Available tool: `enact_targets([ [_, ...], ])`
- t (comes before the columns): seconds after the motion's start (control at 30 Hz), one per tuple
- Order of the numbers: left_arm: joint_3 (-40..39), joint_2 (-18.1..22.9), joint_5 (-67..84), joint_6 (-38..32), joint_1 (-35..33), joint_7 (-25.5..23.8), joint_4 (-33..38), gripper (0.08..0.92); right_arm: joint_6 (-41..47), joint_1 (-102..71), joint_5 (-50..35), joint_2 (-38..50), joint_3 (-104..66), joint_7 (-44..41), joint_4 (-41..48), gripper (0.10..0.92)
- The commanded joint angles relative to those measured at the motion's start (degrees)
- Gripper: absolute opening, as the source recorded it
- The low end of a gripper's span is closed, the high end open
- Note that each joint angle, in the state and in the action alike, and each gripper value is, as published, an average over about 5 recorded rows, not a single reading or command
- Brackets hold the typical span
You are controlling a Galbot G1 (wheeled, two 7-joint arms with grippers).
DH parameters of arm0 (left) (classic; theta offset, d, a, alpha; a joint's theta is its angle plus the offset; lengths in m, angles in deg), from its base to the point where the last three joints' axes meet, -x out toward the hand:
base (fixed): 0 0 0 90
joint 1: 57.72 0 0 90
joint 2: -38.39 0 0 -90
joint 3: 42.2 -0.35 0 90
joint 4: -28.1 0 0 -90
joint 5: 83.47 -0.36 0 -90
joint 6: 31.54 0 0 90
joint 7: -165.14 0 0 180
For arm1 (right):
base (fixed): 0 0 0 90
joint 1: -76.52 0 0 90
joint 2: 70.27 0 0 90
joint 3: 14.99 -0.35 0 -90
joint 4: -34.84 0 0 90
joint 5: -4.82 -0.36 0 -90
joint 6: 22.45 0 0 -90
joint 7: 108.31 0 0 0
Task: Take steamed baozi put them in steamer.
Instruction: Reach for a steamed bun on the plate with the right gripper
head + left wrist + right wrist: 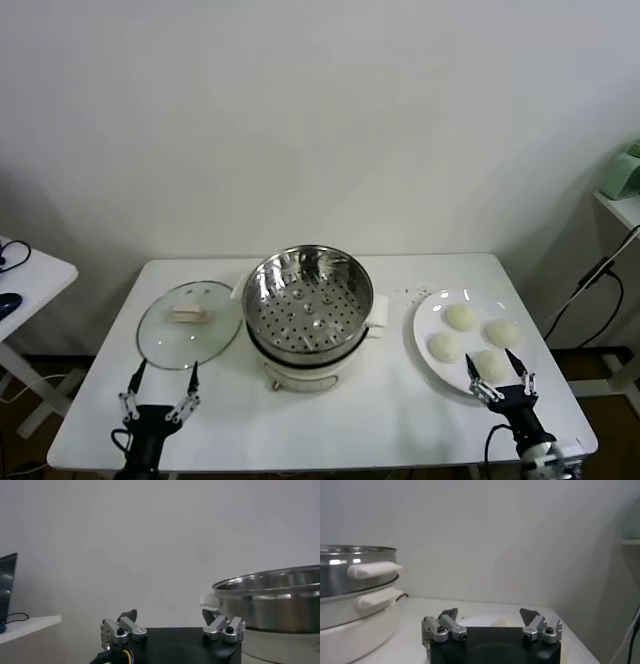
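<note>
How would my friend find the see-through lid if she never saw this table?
Start at the white table and find the shiny steamer in the middle. Just beside it, on the robot's left, lies the glass lid, flat on the tabletop. It is the only clear round thing, with a pale handle on top, unlike the white plate holding buns on the far side.

A white rectangular table [330, 420] stands against a pale wall and carries everything. At its middle sits the steamer [307, 300], a shiny perforated steel basket on a white cooker base. Just beside it, toward the robot's left, a round glass lid [190, 325] lies flat on the tabletop. Toward the robot's right, apart from the steamer, rests a white plate [425, 325] bearing four steamed baozi [460, 317].
</note>
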Motion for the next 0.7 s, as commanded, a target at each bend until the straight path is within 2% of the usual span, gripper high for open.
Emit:
enact_targets([
  [0.03, -0.4, -0.1, -1.1, -0.2, -0.2, 0.2, 0.0, 0.823, 2.8, 3.0, 2.8, 2.8, -1.1, -0.7, -0.5, 0.823],
  [0.13, -1.3, -0.4, -2.2, -0.3, -0.5, 0.4, -0.2, 0.823, 9.0, 6.7, 4.1, 8.4, -0.5, -2.1, -0.6, 0.823],
  [0.27, -2.4, -0.8, -2.8, -0.3, -0.4, 1.0, -0.5, 0.823, 16.4, 14.0, 5.1, 21.4, 4.4, -4.3, 2.6, 0.823],
  [0.33, -2.9, -0.9, -3.3, -0.1, -0.4, 1.1, -0.6, 0.823, 16.8, 17.9, 5.2, 27.9, 7.7, -7.0, 6.0, 0.823],
  [0.5, -4.0, -0.8, -3.8, 0.0, 0.1, 1.3, -1.3, 0.823, 15.7, 32.3, 6.4, 41.7, 20.4, -20.9, 15.6, 0.823],
  [0.7, -4.2, -1.0, -3.5, 0.4, 0.8, 1.5, -2.0, 0.823, 11.7, 61.3, 10.8, 48.1, 50.1, -33.7, 27.2, 0.823],
])
